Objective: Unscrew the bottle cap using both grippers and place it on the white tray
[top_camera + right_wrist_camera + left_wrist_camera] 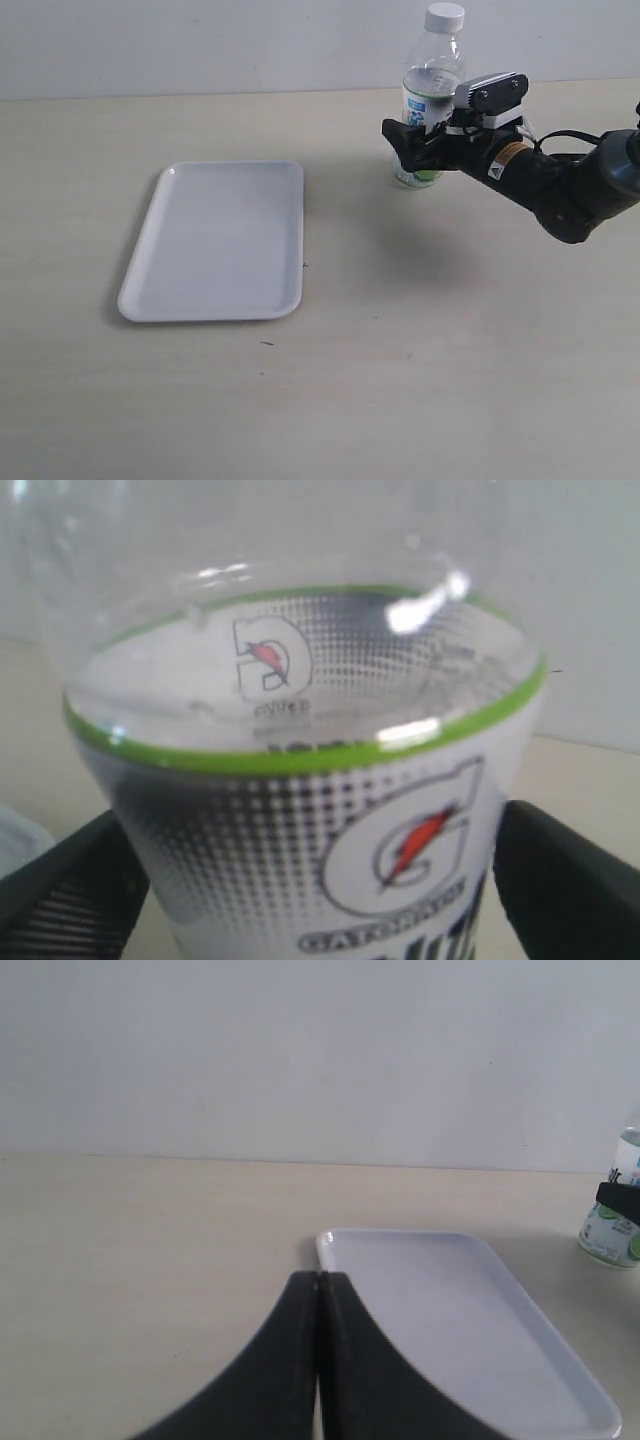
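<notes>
— So, what does the exterior view give of the room?

— A pale beige table (400,380) with a plain light wall (200,40) behind it. A white tray (220,240) lies flat on the left part of the table, with nothing in it. Well apart from it, on the far right, a Gatorade bottle (432,85) stands upright with its white bottle cap (444,16) screwed on.

— And the arm there?

— The right gripper (412,150) reaches in from the right at the height of the bottle's lower label, one jaw on either side of it.

— Now the left wrist view?

— Same table and wall. The left gripper (318,1278) hangs above the table at the tray's near corner, jaws pressed together with nothing between them. The bottle's base shows at the edge of the view, beyond the tray.

— The right wrist view?

— The bottle fills it, label and logo close up, with a little table and wall at the sides. Black fingers (70,890) sit right against both sides of the label. Whether they press it or only flank it, I cannot tell.
</notes>
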